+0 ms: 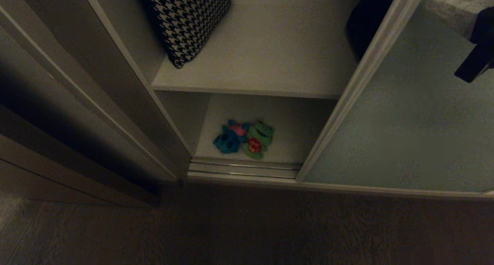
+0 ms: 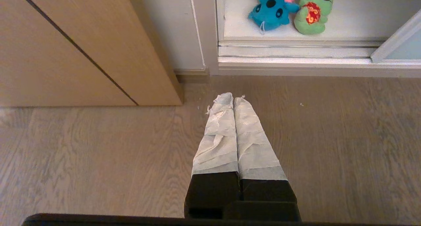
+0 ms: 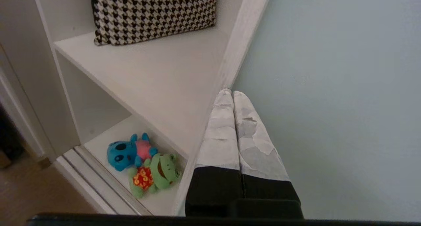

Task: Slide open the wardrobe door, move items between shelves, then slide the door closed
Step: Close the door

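Pale grey-green and matte, the sliding wardrobe door [image 1: 405, 134] stands drawn aside to the right, its silvery-beige frame edge [image 1: 347, 91] marking the limit of an opening through which both off-white shelves are exposed; the opening step therefore appears done. The two plush toys, the teal toy [image 1: 228, 137] and the green frog toy [image 1: 258, 138], lie touching one another on the lower shelf [image 1: 293, 122], just behind the ribbed floor track [image 1: 243, 167], so the transfer between shelves looks not yet begun, and the closing of the door is likewise left. The upper shelf [image 1: 270, 56] bears a houndstooth bag [image 1: 185, 18] at its left and a dark bag [image 1: 366, 18] at its right, with bare board between them. The right gripper [image 3: 230, 93], its taped fingers pressed together and holding nothing, hangs before the door's frame edge at about the height of the upper shelf; the head view catches only part of that arm at the upper right. The left gripper [image 2: 232, 97], likewise closed and empty, is parked low over the wooden floor [image 2: 329, 137] and absent from the head view. Only the left wrist view shows the brown wooden panelling [image 2: 65, 55] in a clear light; only the head view shows the dark bag.
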You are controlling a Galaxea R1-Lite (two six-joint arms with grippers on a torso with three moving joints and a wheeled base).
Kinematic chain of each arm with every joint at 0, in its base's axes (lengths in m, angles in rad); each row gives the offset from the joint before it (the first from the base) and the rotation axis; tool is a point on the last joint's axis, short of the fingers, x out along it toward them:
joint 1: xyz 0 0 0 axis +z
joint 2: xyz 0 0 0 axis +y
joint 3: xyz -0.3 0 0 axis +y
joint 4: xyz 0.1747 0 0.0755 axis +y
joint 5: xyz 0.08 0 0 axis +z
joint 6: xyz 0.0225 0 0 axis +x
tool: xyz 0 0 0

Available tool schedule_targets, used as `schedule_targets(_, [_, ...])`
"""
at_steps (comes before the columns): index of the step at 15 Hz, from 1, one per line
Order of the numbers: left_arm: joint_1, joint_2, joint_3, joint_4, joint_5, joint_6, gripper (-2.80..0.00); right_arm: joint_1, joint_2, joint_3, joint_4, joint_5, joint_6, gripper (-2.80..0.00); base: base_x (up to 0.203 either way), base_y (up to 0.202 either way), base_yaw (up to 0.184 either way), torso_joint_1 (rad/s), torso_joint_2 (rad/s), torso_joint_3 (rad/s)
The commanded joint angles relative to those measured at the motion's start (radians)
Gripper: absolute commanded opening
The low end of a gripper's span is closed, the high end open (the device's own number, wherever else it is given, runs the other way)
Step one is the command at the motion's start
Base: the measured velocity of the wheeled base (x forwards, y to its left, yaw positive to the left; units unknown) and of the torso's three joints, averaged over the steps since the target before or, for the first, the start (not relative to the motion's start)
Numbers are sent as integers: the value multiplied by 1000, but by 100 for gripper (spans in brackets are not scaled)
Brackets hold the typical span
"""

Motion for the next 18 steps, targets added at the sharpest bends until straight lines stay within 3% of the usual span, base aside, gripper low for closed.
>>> schedule_targets(1, [0, 1, 0, 0, -1, 1, -280, 0, 32, -27, -5, -31, 3, -280, 0, 0, 0, 0, 0, 0])
schedule_targets(3, [0, 1, 0, 0, -1, 1, -280, 1, 55, -51, -11, -84, 8, -280, 0, 0, 0, 0, 0, 0])
schedule_targets(8, [0, 1, 0, 0, -1, 1, -280, 23, 91, -61, -13, -89, 23, -280, 0, 0, 0, 0, 0, 0])
schedule_targets(18, [0, 1, 0, 0, -1, 1, -280, 279, 244, -208, -4, -137, 9, -280, 0, 0, 0, 0, 0, 0])
